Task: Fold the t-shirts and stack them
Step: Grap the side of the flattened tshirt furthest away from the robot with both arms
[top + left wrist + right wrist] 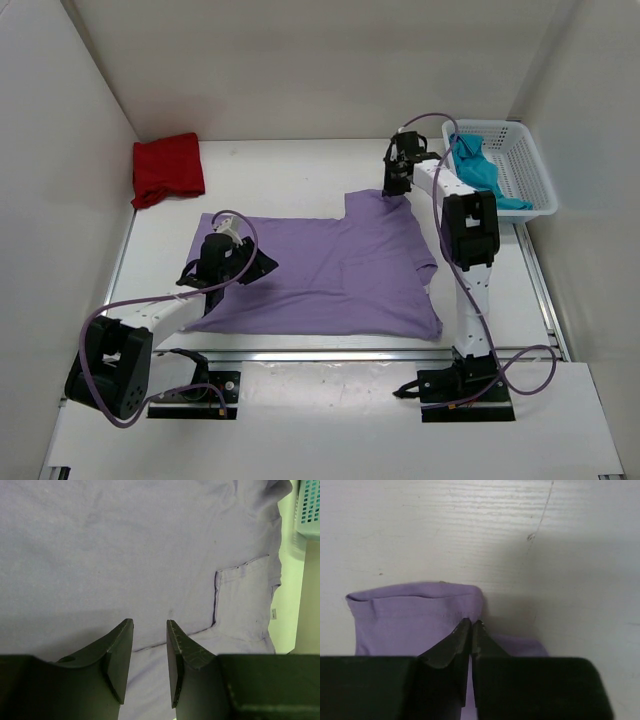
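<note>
— What sort of place is this?
— A robotics lab cell. Plain white walls [330, 70] box in a bare white table [290, 170].
— What else shows it?
— Metal rails [330, 355] edge the table, a left arm [165, 315] and a right arm [475, 290] stand on black base plates [195, 395], and cables [150, 301] loop loose.

The lavender t-shirt [330, 265] is hidden at its near left corner by the left arm [215, 265]. The teal t-shirt [485, 175] is partly covered by the right arm [445, 180]. In the left wrist view the basket [309, 510] is cut off by the edge.

Soft matt cloth shirt [330, 270] on smooth white tabletop [290, 170]
</note>
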`<state>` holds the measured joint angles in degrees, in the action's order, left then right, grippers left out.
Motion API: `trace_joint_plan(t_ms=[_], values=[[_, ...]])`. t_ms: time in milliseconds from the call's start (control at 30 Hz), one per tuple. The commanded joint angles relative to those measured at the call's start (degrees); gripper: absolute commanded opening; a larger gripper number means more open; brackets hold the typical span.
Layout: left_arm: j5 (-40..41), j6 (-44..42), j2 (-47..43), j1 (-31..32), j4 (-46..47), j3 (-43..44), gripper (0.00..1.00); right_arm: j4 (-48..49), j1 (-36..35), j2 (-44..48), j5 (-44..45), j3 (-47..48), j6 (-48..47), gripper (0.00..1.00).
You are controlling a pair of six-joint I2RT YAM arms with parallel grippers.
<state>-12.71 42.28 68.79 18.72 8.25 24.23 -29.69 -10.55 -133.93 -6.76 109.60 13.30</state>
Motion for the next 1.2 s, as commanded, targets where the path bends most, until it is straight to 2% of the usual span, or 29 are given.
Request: trace_joint_plan(t_ms=[0, 33, 133, 200, 267, 300, 367, 433, 567, 667, 733, 800, 900, 1000, 1067, 1167], values=[[-0.2, 0.3, -1.1, 0.8, 1.9, 0.3, 0.44, 0.2, -1.9, 4.5, 6.2, -1.5, -1.3, 0.00], [-0.2, 0.3, -1.1, 0.9, 1.9, 0.3, 0.43, 0.7, -2.6, 5.4, 6.7, -2.2, -1.4, 0.00], [0.1, 0.5, -1.4, 1.3, 2.3, 0.1, 0.43, 1.7, -8.0, 11.2, 19.6, -5.6, -3.5, 0.00], [-0.2, 0.6, -1.7, 1.1, 2.6, -0.1, 0.43, 3.8, -11.4, 15.4, 29.2, -13.1, -4.9, 0.01], [0.1, 0.9, -2.3, 0.6, 2.8, -0.4, 0.43, 7.1, -14.4, 19.1, 33.8, -20.2, -3.9, 0.16], [0.4, 1.0, -3.0, 0.4, 2.7, -0.2, 0.43, 9.2, -15.9, 21.7, 35.1, -25.1, -2.7, 0.20], [0.3, 0.9, -3.2, -0.2, 2.8, -0.1, 0.43, 13.4, -17.7, 25.5, 33.1, -32.2, -1.1, 0.32], [0.7, 1.1, -3.4, -0.3, 2.5, 0.4, 0.43, 16.5, -16.5, 27.8, 25.0, -37.8, -0.4, 0.38], [-0.1, 1.7, -3.2, -1.1, 3.3, 0.4, 0.43, 15.6, -12.7, 29.6, 17.8, -38.2, 0.2, 0.39], [-0.2, 2.2, -2.9, -1.2, 3.6, 0.6, 0.44, 20.4, -5.2, 32.5, 11.5, -38.2, 2.3, 0.30], [0.1, 2.4, -2.9, -1.0, 3.7, 1.3, 0.43, 18.5, -1.0, 28.7, 4.0, -32.6, 2.8, 0.24], [0.1, 2.1, -2.7, -1.1, 3.5, 1.6, 0.44, 14.1, 1.7, 23.4, 2.3, -24.7, 2.8, 0.21], [0.5, 2.1, -2.1, -1.0, 3.1, 2.0, 0.43, 9.6, 4.2, 15.0, -1.7, -15.5, 0.9, 0.40], [-0.4, 2.3, -1.6, -1.3, 4.1, 1.4, 0.44, 8.2, 5.6, 9.9, -4.8, -12.0, 2.0, 0.50], [0.0, 1.9, -0.9, -1.1, 3.9, 1.9, 0.44, 7.5, 6.1, 8.5, -5.5, -10.8, 2.8, 0.50], [0.1, 1.8, -0.6, -1.4, 4.4, 1.8, 0.44, 6.1, 5.7, 7.5, -4.1, -11.5, 3.3, 0.42]])
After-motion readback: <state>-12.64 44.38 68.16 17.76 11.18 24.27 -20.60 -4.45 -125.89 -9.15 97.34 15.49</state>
